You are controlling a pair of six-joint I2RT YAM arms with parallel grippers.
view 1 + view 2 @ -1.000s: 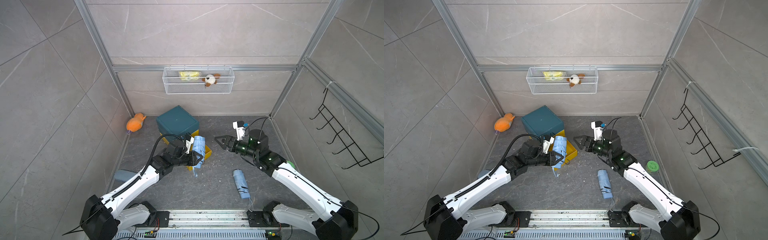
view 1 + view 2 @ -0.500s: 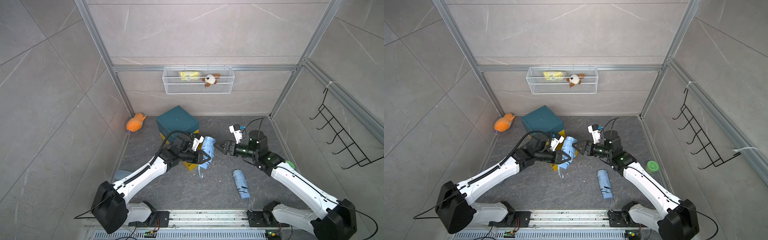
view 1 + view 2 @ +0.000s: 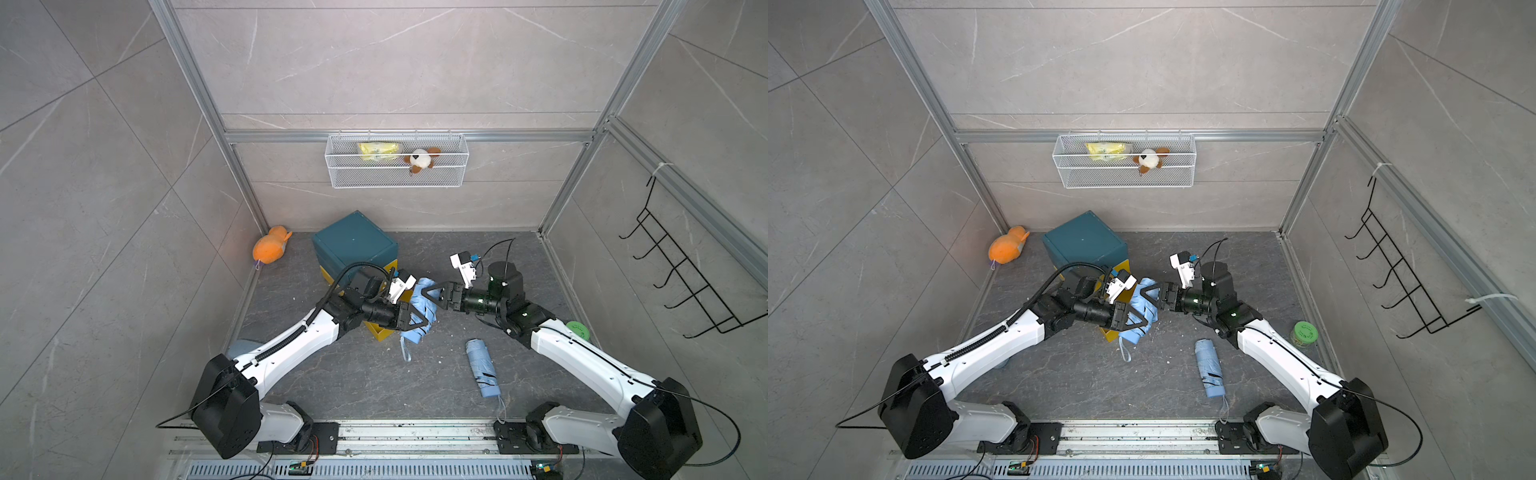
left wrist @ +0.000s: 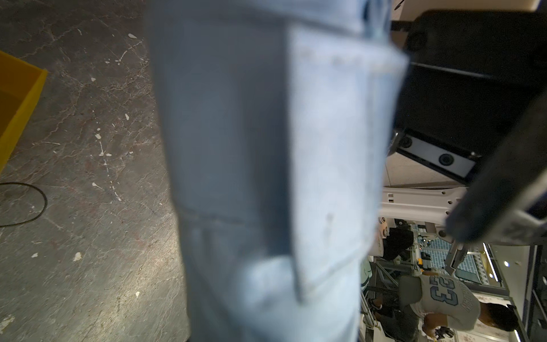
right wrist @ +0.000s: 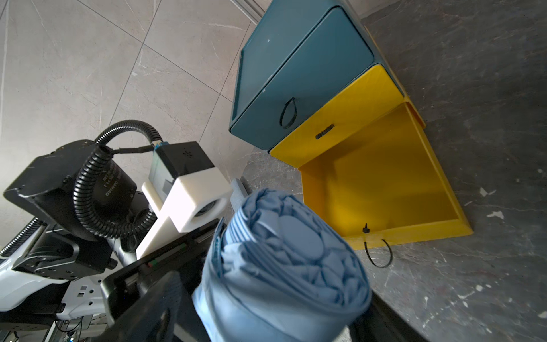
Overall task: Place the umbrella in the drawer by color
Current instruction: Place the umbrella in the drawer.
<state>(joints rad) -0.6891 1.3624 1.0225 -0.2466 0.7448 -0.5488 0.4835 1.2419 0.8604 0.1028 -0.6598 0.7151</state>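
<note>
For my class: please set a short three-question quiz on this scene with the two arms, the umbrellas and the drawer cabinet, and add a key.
1. Which drawer of the cabinet stands open? A: the teal upper one. B: the yellow lower drawer. C: both.
2. True or false: the left end effector is shut on the held umbrella.
3. How many folded blue umbrellas show in both top views?
Key: 1 B. 2 True. 3 Two: the held one and the floor umbrella, which lies loose near the right arm.
</note>
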